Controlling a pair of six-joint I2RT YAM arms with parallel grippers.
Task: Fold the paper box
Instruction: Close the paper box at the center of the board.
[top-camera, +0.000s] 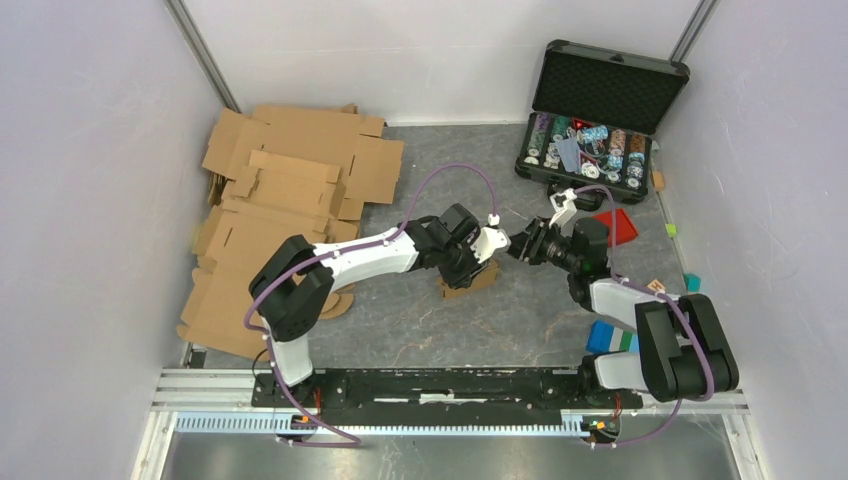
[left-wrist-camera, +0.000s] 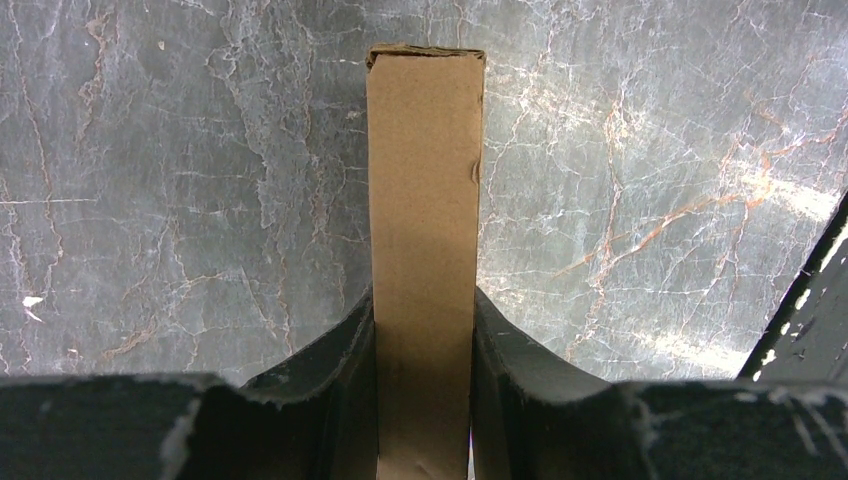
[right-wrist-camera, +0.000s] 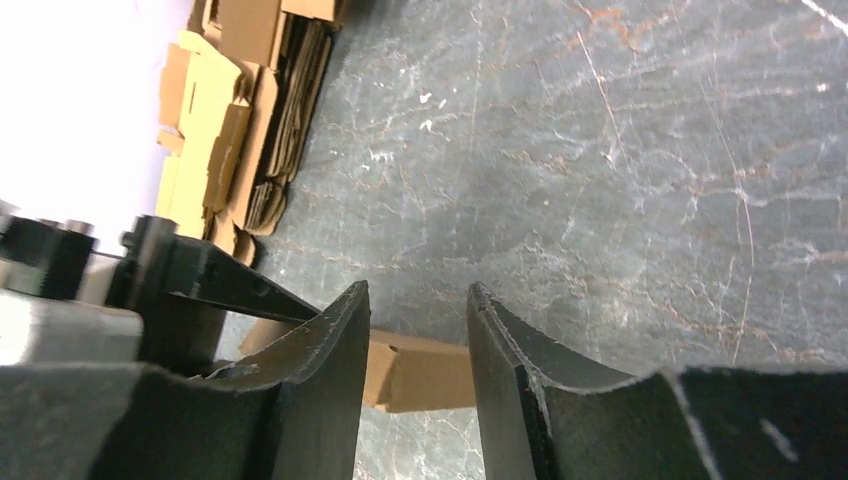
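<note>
We find the paper box (top-camera: 462, 288) near the middle of the counter (top-camera: 450, 335), apparently resting on it, clenched across its narrow width between the left jaws. The right jaws stand released just beside it, grasping nothing.

Risks, in our judgement:
- The narrow grip may let the box twist or slip once a flap is pushed.
- Too hard a push could crease a wall or drag the box across the counter.
</note>
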